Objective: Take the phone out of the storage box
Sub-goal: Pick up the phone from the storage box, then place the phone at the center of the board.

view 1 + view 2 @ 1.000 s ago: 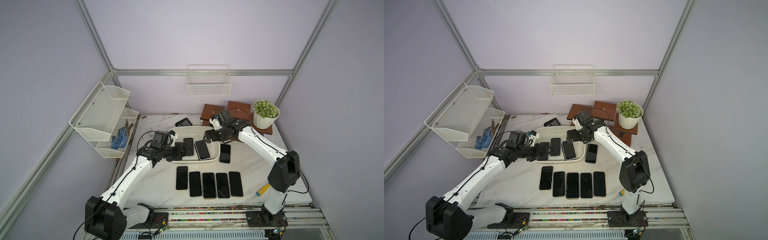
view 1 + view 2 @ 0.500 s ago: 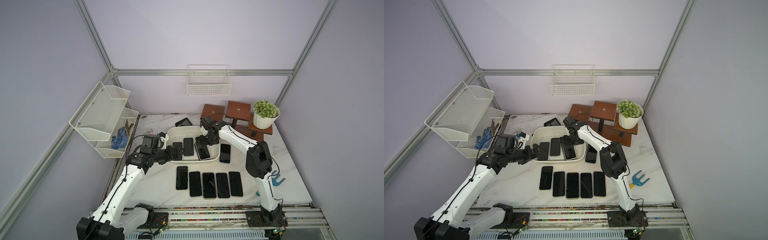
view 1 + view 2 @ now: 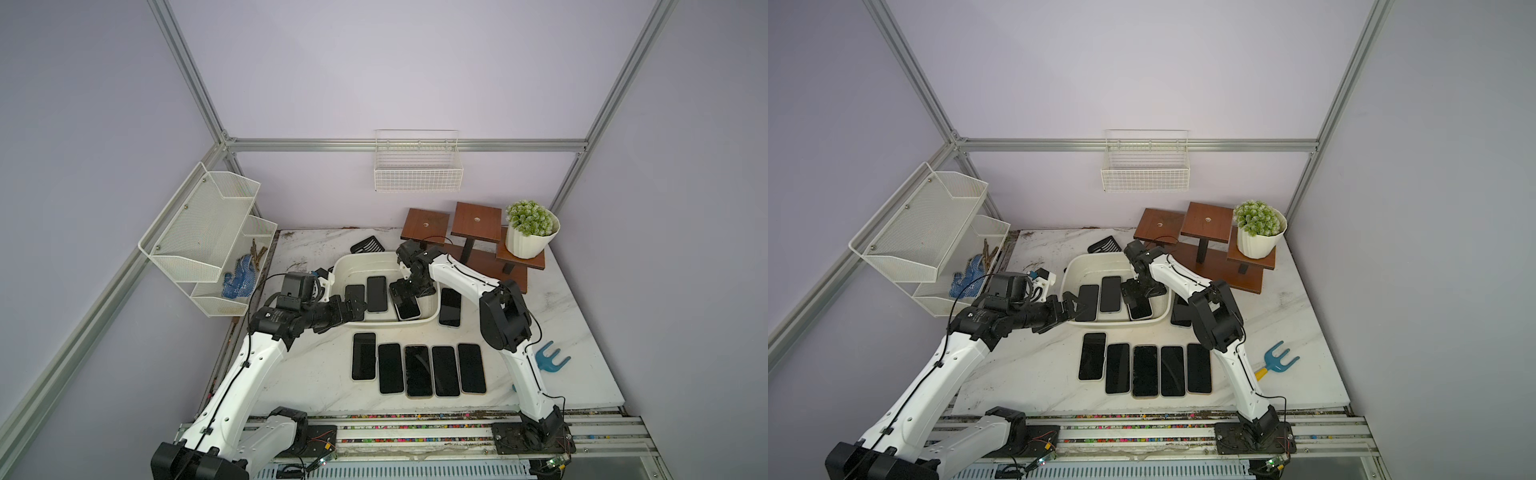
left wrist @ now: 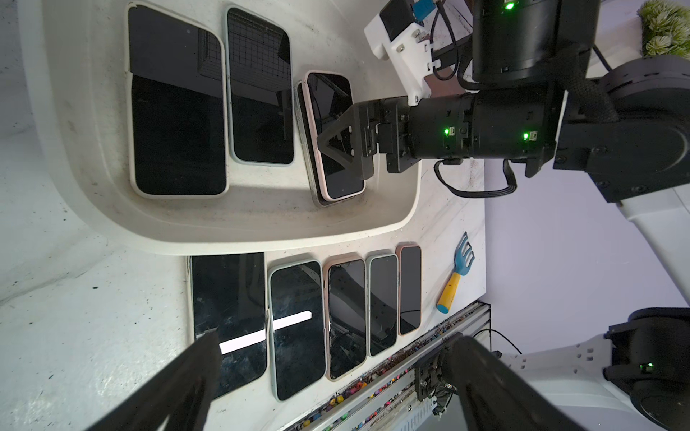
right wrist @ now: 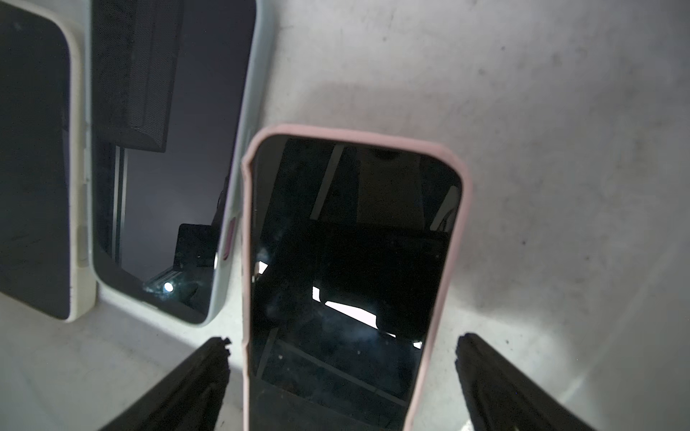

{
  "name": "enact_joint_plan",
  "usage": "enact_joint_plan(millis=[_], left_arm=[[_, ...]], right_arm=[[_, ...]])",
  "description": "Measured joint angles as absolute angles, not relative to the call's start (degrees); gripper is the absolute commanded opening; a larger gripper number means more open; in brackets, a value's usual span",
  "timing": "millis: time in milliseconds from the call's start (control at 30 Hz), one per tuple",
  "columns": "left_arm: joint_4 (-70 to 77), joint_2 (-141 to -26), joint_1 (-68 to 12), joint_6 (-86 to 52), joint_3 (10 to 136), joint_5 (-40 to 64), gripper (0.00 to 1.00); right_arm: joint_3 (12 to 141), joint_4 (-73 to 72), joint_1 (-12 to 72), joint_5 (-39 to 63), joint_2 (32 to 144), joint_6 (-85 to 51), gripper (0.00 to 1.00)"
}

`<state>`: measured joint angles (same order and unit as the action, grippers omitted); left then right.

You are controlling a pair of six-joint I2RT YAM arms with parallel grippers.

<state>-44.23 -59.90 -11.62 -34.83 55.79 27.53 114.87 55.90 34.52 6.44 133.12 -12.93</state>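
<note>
Looking into the storage box point(image 3: 341, 266), we see three phones lying screen-up, and a fourth beneath the pink-cased one. The pink-cased phone point(image 3: 408, 309) lies at the box's right end, slightly askew, with its near end close to the box's front wall. In both top views it rests inside the box, not lifted.

Our right gripper point(image 3: 404, 291) reaches down into the box over the middle of this phone. In the right wrist view its black fingers point(image 5: 186, 380) stand spread on either side of the pink case, with a thin gap at each edge. So the right gripper is released and grasps nothing.

A pale-cased phone point(image 3: 377, 293) lies in the middle of the box, just beside the pink one. A white-cased phone point(image 3: 355, 289) lies at the box's left end.

Our left gripper point(image 3: 353, 311) sits at the box's front left corner. In the left wrist view its fingers point(image 4: 194, 373) are wide apart with nothing between them, so it too is released.

Outside the box, a single phone point(image 3: 450, 307) lies just beside the right wall. A row of five phones point(image 3: 417, 370) lies side by side in front of the box on the marble tabletop point(image 3: 561, 299). A blue hand rake point(image 3: 550, 359) lies well apart from the box, off to its front right.
</note>
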Motion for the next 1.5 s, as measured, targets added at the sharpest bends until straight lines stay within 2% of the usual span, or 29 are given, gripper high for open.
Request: enact_joint_plan(millis=[367, 500, 633, 733, 1133, 1500], left_arm=[[-45.0, -59.9, -11.6, -34.8, 55.8, 27.4, 1.00], [-45.3, -59.9, -11.4, -34.8, 55.8, 27.4, 1.00], [-45.5, -59.9, -11.3, -34.7, 55.8, 27.4, 1.00], [-45.5, -59.8, -11.3, -34.7, 55.7, 27.4, 1.00], [-43.8, -59.5, -11.2, -34.9, 54.8, 27.4, 1.00], [-38.3, -62.2, -11.3, -36.9, 54.0, 30.2, 1.00]], right_arm=[[116.6, 56.2, 34.5, 6.4, 135.7, -12.8, 0.99], [117.5, 56.2, 34.5, 6.4, 136.3, -12.8, 0.92], [117.8, 56.2, 34.5, 6.3, 136.5, -13.0, 0.79], [117.9, 56.2, 34.6, 6.5, 136.5, -13.1, 0.74], [120.1, 58.2, 34.6, 6.0, 134.8, -13.1, 0.72], [121.0, 58.6, 33.8, 7.5, 121.4, -15.8, 0.72]])
